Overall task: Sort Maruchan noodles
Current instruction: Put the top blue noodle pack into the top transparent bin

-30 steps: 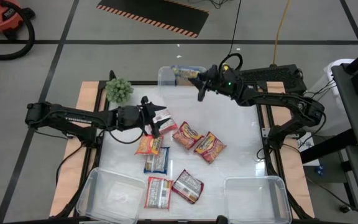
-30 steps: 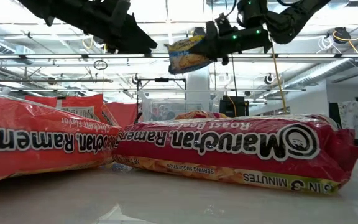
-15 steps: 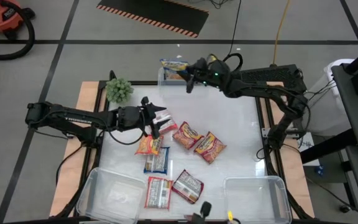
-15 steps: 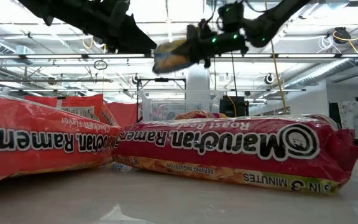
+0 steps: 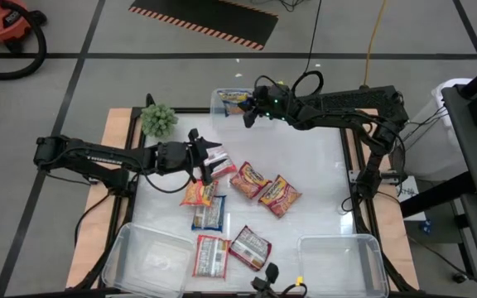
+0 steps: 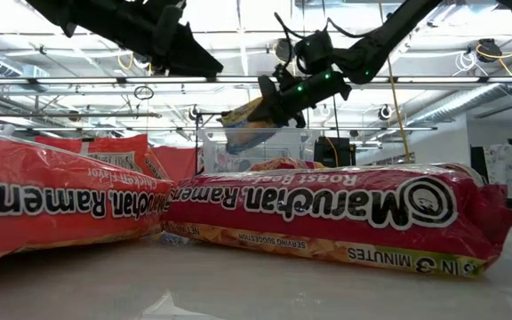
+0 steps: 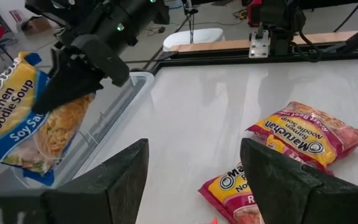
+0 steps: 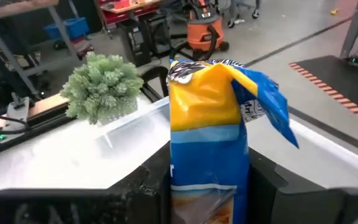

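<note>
Noodles: blue-and-yellow crinkly plastic noodle packet (image 5: 235,99) hangs over clear plastic tub (image 5: 216,106)
Right gripper (image 5: 249,110): pinching the packet
Left gripper (image 5: 208,163): spread, above scattered red packets (image 5: 265,190)

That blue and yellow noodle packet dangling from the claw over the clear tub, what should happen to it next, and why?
Probably lower a little and let go. The right claw holds the blue and yellow packet in the air above the clear tub at the table's far edge, so releasing should drop it inside.
</note>
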Robot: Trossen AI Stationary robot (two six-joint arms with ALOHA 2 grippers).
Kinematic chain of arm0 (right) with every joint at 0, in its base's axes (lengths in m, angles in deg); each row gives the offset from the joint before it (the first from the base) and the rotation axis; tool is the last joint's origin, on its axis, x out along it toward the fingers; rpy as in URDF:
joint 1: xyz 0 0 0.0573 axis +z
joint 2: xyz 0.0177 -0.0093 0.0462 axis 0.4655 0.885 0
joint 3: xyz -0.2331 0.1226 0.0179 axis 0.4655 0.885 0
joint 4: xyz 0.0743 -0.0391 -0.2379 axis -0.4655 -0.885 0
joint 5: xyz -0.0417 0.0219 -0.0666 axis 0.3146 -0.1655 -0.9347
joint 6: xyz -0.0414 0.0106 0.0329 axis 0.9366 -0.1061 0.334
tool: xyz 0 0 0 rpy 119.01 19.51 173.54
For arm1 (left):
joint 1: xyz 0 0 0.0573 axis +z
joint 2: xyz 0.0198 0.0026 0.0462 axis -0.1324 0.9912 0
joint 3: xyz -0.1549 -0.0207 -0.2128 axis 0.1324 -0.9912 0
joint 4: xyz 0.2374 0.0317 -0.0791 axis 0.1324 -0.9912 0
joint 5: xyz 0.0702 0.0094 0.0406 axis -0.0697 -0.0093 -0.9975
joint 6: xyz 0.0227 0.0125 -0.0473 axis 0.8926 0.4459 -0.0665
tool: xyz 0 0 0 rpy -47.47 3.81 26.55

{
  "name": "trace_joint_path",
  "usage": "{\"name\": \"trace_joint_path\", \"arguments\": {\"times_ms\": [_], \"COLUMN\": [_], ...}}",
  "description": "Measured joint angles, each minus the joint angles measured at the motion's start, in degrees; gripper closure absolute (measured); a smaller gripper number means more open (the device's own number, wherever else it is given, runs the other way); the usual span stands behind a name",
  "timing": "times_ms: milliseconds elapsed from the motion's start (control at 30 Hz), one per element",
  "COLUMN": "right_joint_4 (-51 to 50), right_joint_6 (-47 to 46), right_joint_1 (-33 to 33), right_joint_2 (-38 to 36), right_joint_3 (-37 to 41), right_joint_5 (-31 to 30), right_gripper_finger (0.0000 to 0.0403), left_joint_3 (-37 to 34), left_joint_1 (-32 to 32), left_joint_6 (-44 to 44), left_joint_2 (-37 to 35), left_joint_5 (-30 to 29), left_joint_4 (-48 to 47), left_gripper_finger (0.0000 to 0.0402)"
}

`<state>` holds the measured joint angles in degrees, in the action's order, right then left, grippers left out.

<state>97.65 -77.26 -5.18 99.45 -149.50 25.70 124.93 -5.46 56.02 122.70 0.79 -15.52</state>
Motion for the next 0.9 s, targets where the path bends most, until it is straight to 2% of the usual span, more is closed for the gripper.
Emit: {"name": "trace_joint_path", "arguments": {"times_ms": [267,433,900], "right_joint_4": [-4.8,-8.1,-9.6], "right_joint_6": [1.0,1.7,3.6], "right_joint_1": [0.0,0.0,0.0], "right_joint_2": [-0.1,-0.1,-0.1], "right_joint_3": [0.0,0.0,0.0], "right_joint_5": [-0.1,-3.1,-2.6], "right_gripper_finger": [0.0285,0.0284,0.0284], "left_joint_3": [0.0,0.0,0.0], "left_joint_1": [0.0,0.0,0.0], "left_joint_6": [-0.4,-0.9,-1.0], "left_joint_2": [0.0,0.0,0.0], "left_joint_5": [0.0,0.0,0.0], "left_joint_4": [0.0,-0.3,-0.5], "left_gripper_finger": [0.0144,0.0144,0.0144]}}
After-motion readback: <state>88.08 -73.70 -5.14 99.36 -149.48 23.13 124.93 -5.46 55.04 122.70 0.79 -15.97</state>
